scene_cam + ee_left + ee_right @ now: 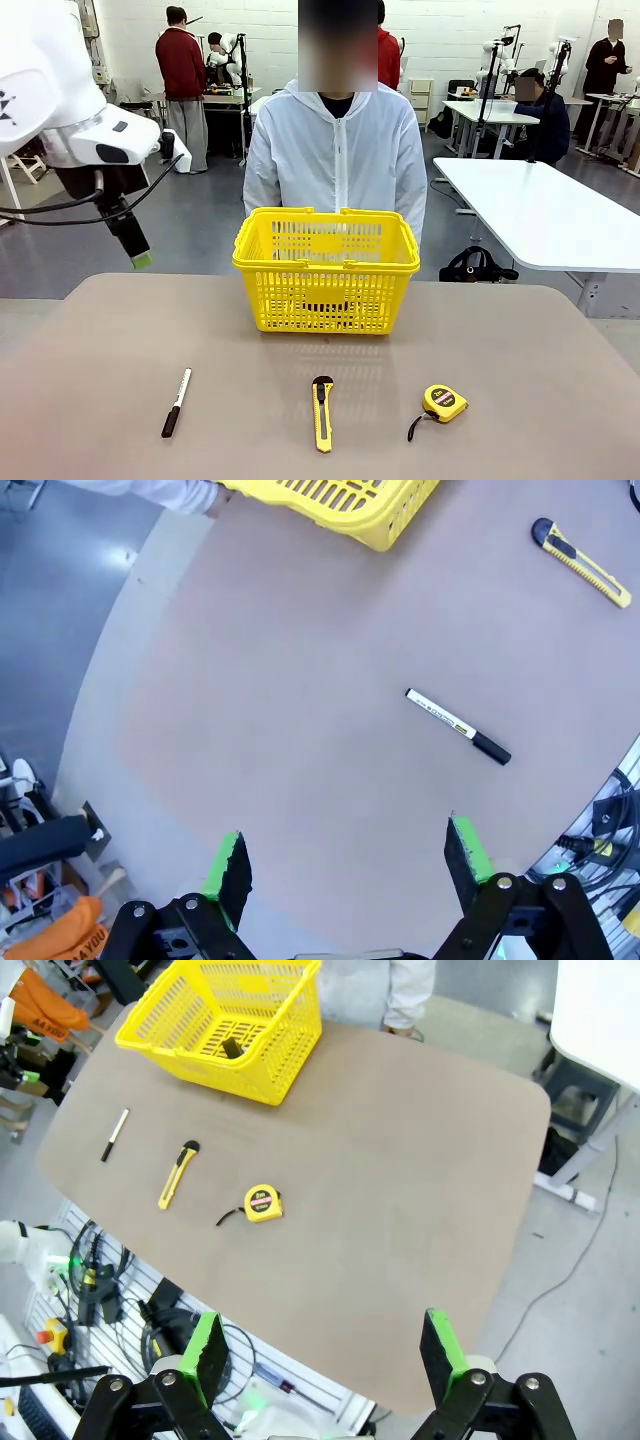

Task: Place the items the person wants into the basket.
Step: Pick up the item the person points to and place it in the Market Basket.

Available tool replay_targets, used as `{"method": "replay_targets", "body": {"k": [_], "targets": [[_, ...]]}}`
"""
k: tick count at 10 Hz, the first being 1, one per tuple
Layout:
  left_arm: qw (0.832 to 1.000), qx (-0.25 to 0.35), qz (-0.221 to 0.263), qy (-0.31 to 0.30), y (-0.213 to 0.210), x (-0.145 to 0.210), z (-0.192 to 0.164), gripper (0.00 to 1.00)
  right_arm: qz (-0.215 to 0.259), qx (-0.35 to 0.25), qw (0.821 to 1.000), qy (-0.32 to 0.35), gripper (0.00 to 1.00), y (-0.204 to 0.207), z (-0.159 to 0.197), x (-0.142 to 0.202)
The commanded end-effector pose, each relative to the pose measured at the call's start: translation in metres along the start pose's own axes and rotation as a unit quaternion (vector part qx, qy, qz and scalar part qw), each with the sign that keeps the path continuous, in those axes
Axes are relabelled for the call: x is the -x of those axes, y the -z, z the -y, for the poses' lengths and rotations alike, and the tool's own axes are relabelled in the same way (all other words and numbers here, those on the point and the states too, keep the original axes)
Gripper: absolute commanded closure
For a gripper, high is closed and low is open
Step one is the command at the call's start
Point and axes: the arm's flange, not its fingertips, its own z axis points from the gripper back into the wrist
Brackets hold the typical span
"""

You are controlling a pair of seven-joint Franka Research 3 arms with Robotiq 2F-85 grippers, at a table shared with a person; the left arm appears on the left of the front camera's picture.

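Lying inside the yellow basket [325, 265], a small dark item [232, 1048] is too screened by lattice to identify. The left wrist view crops the basket. The yellow tape measure [444, 402] rests near the table [520, 340] edge, right of the utility knife [322, 412] and the marker [177, 402]. The left gripper [345, 838] and right gripper [322, 1325] hang spread and empty above bare tabletop. The person [335, 150] stands behind the basket.

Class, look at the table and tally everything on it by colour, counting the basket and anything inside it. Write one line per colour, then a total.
Yellow: 3 (basket, utility knife, tape measure)
White and black: 1 (marker)
Dark: 1 (small object inside the basket, too small to identify)
Total: 5
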Motion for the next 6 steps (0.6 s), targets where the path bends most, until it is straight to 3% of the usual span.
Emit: {"method": "replay_targets", "body": {"k": [1, 6], "targets": [[1.0, -0.001, 0.009, -0.005, 0.0053, -0.0059, -0.0002, 0.0, 0.006, -0.014, 1.0, -0.006, 0.0, 0.0023, -0.0011, 0.0005], [1.0, 0.0, 0.0, 0.0, 0.0, 0.0, 0.0, 0.0, 0.006, -0.014, 1.0, -0.006, 0.0, 0.0023, -0.0011, 0.0005]]}}
